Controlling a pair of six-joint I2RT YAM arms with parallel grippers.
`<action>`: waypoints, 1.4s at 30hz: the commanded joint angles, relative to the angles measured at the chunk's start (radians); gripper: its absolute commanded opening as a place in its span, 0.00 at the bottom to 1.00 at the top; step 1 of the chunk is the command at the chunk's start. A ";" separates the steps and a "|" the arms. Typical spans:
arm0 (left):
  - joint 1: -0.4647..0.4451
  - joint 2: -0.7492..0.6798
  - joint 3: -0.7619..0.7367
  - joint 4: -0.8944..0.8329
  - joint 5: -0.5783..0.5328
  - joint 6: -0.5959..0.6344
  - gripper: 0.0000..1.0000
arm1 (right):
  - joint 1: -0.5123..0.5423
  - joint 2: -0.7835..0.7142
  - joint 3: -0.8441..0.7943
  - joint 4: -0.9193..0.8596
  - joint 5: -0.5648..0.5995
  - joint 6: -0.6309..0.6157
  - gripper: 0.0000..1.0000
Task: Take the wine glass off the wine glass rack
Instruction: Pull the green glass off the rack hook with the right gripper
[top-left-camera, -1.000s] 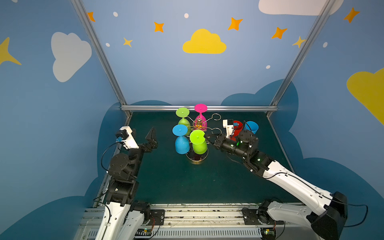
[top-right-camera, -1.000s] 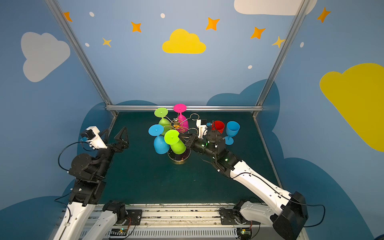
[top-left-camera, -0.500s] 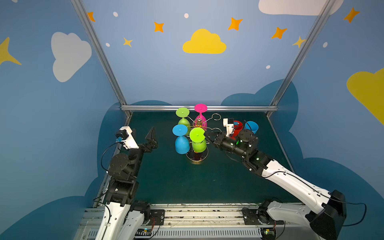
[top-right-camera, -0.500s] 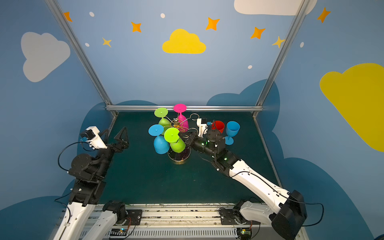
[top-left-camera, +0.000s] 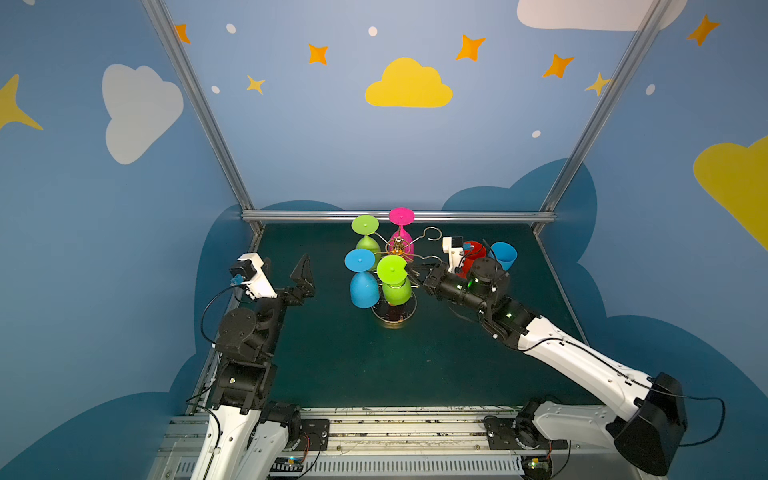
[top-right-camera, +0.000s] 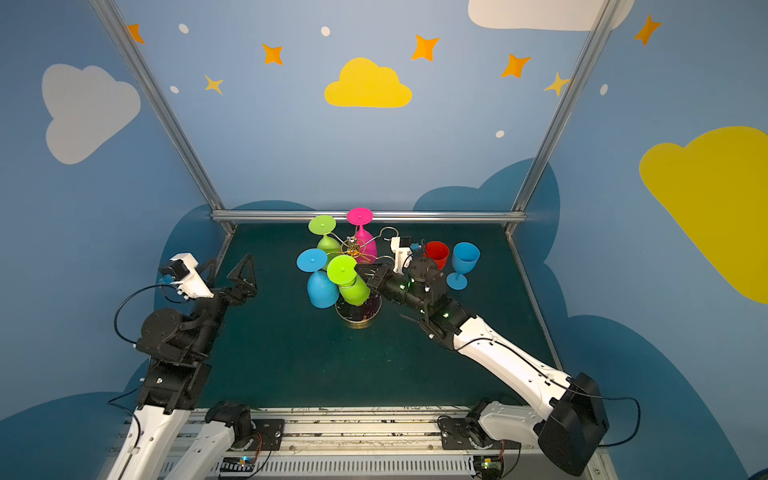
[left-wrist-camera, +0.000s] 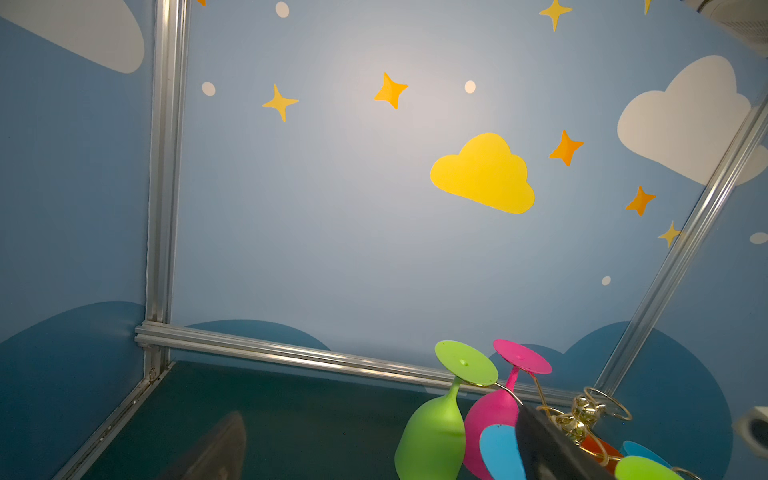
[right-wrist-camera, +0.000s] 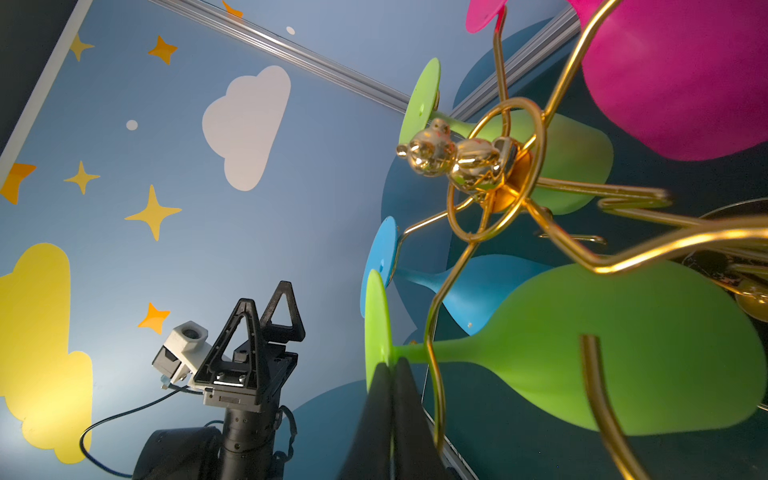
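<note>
The right arm (top-left-camera: 561, 353) is in at the wine glass rack (top-left-camera: 395, 316). The right jaws are clamped flat on the foot of the lime wine glass (top-left-camera: 395, 289), the one hanging on the rack's near side. The right wrist view shows it well: two black tips pressed together on the green foot disc (right-wrist-camera: 376, 328), with no gap between them.

It's a sensible hold. The glass hangs bowl-down with its stem threaded through a gold wire loop (right-wrist-camera: 429, 332) and its foot resting on top. That makes the foot the one part that sticks up free.

The glass is on the rack, not off it yet, and in a top view its bowl (top-right-camera: 353, 291) looks swung a little off plumb. My read is that the stem has to slide out along the wire to the loop's open end before anything comes away.

It's tight quarters, though. A blue glass (top-left-camera: 364, 289) hangs just to the left of the lime one on the rack, and their feet are close together. Behind the rack's post hang a second lime glass (top-left-camera: 365, 246) and a pink glass (top-left-camera: 401, 243).

To the rack's right, a red cup (top-right-camera: 437, 254) and a blue goblet (top-right-camera: 463, 262) stand upright on the counter (top-left-camera: 353, 374), just behind the working wrist. Any pull-back that way is crowded.

The left arm (top-left-camera: 245, 332) waits well to the rack's left, its left jaws spread wide and holding nothing.
</note>
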 joint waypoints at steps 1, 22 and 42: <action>0.005 -0.010 -0.010 0.023 -0.001 -0.005 1.00 | -0.001 0.010 0.046 0.047 0.013 0.007 0.00; 0.005 -0.011 -0.010 0.021 -0.002 -0.005 1.00 | 0.003 0.054 0.088 0.052 -0.037 0.004 0.00; 0.004 -0.008 -0.007 0.021 -0.002 -0.002 1.00 | 0.068 0.043 0.096 -0.047 -0.065 -0.063 0.00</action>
